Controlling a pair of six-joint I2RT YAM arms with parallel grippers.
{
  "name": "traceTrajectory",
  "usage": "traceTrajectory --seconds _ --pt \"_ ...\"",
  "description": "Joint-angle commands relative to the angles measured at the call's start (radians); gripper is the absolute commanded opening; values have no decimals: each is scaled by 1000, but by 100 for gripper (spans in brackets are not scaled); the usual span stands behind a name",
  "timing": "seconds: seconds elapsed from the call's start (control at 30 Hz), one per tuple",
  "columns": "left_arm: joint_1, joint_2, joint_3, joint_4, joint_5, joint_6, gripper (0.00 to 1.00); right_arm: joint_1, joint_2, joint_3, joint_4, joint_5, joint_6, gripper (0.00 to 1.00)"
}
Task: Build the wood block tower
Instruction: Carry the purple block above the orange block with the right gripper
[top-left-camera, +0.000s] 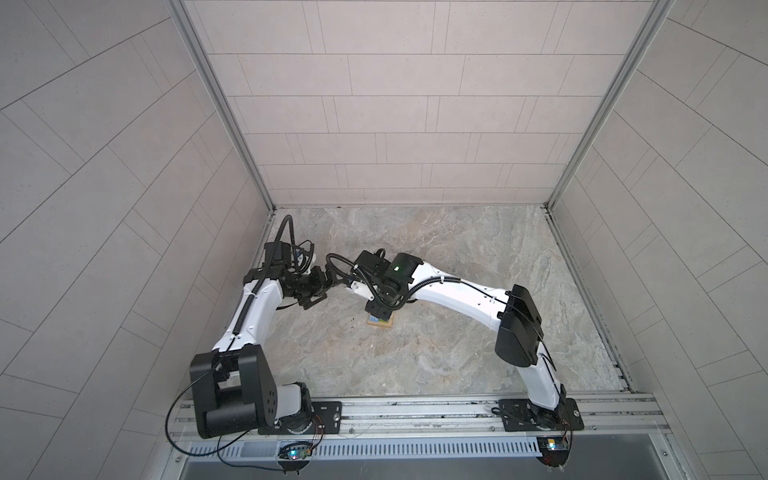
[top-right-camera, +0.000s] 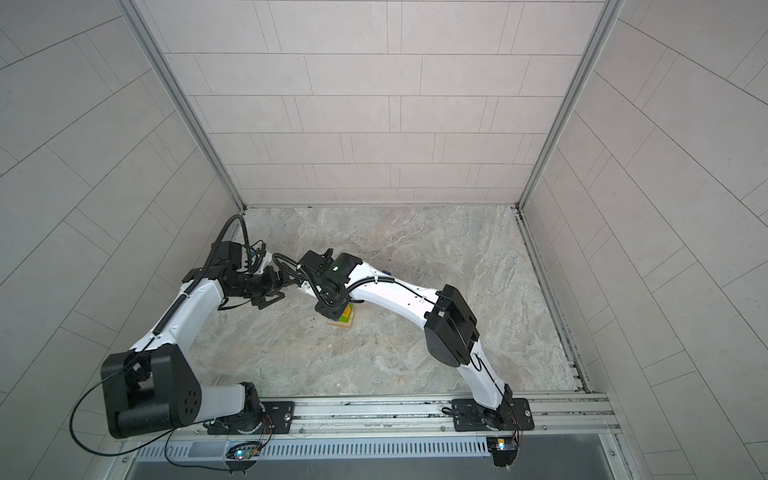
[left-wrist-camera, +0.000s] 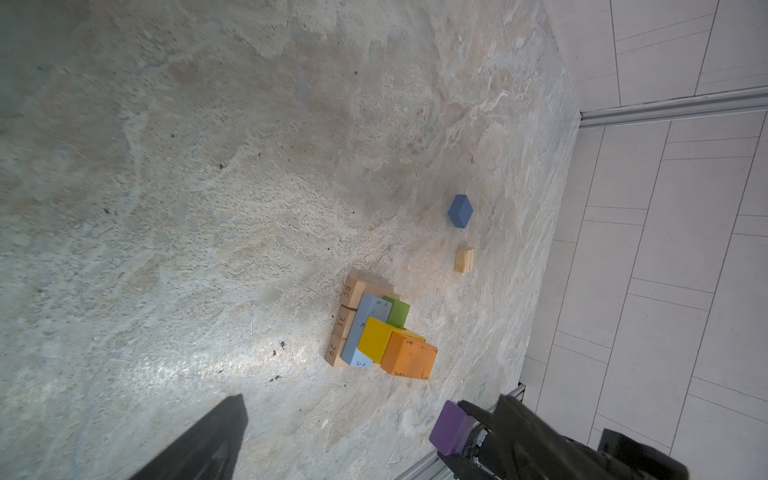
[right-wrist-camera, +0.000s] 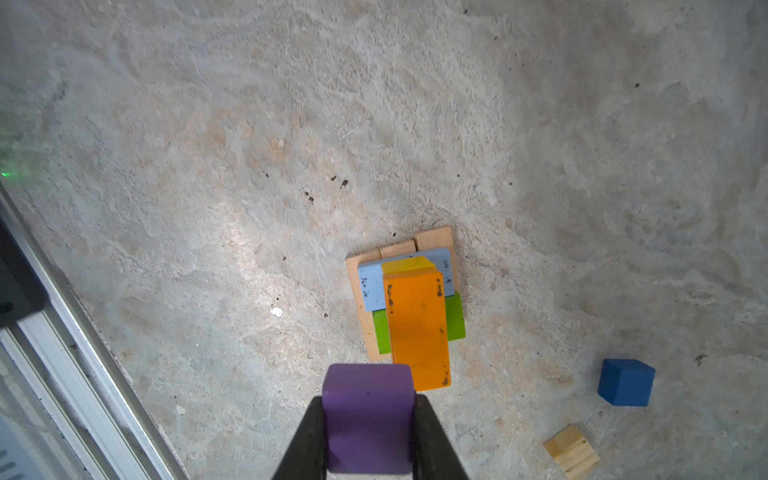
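The wood block tower (right-wrist-camera: 417, 328) stands mid-table: tan bars (right-wrist-camera: 361, 266) at the bottom, a light-blue bar (right-wrist-camera: 372, 286) and a green bar (right-wrist-camera: 455, 320) across them, then a yellow bar (right-wrist-camera: 405, 264) and an orange bar on top. My right gripper (right-wrist-camera: 369, 399) is shut on a purple cube (right-wrist-camera: 368, 419), held above the table just short of the orange bar's near end. In both top views the right wrist covers most of the tower (top-left-camera: 380, 323). My left gripper (top-left-camera: 322, 289) hangs open and empty to the tower's left.
A dark-blue cube (right-wrist-camera: 625, 382) and a small tan block (right-wrist-camera: 571, 451) lie loose on the marble table beside the tower. The aluminium rail (top-left-camera: 415, 409) runs along the front edge. Tiled walls (top-left-camera: 374, 124) close in the back and both sides.
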Motion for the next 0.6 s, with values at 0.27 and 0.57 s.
traceTrajectory --seconds 0.27,0.57 --pt "8 9 -14 10 28 0 100 5 49 44 -38 46 -48 23" --pt "13 15 -14 10 22 -2 100 -3 74 60 -33 59 -54 22"
